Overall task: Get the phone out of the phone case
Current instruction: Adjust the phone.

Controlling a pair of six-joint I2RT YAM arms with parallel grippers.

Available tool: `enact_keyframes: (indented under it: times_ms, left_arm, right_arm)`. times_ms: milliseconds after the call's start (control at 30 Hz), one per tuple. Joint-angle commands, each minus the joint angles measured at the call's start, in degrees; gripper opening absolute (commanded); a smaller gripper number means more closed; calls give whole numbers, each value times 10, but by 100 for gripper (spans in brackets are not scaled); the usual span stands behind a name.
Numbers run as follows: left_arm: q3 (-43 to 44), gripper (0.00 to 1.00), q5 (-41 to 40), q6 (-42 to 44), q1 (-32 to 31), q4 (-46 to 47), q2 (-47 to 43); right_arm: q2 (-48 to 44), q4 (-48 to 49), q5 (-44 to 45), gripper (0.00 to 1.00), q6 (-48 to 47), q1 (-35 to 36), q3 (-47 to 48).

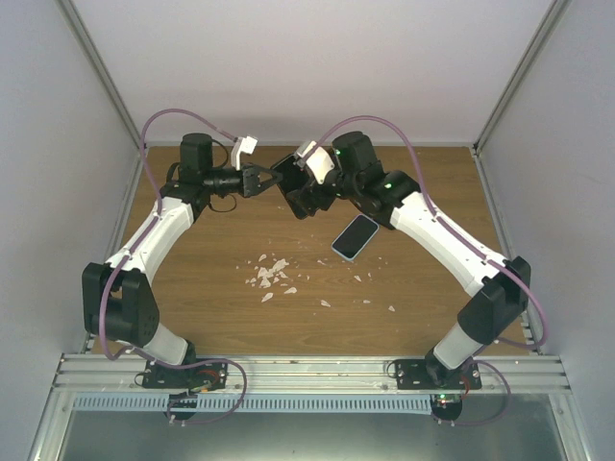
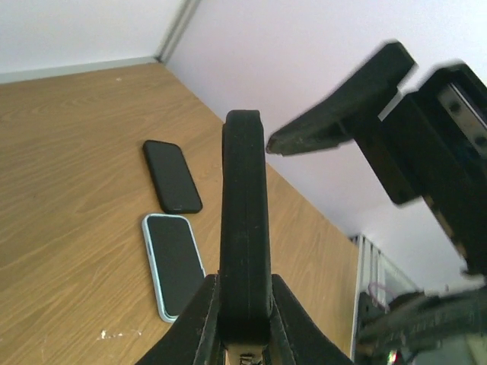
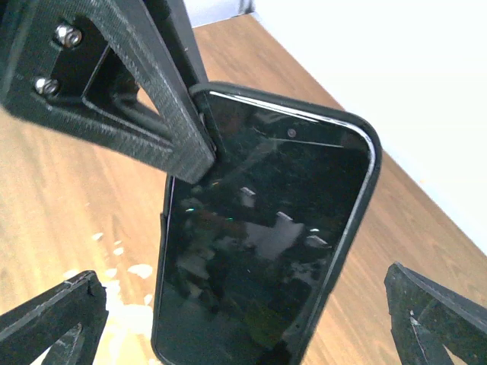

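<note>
The phone, dark screen toward the right wrist camera, sits inside its black phone case and is held in the air over the back of the table. My left gripper is shut on it, one finger on each face. In the left wrist view it stands edge-on as a black slab. From above, the left gripper and the held phone meet my right gripper. The right gripper is open wide, its fingertips apart from the phone on both sides.
A second phone in a light blue case lies face up on the wooden table. Beside it lies a flat black phone or case. White crumbs are scattered mid-table. White walls enclose the back and sides.
</note>
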Motion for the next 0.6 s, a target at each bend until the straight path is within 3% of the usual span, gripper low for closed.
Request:
enact_keyframes:
  times_ms: [0,333,467,567]
  left_arm:
    - [39,0,108,157,1,-54,-32]
    - [34,0,153,349,-10,-165,-72]
    - [40,0,152,402,-33,-207,-70]
    - [38,0,135,431,-52,-226,-72]
  right_arm:
    - [-38,-84,-129,100,-28,-32,15]
    - [-72,-171,-243,100,-95,-50,-8]
    - [-69,-187,-276,92,-110,-49,-11]
    - [-59,-200,-286,81,-110,-49,-6]
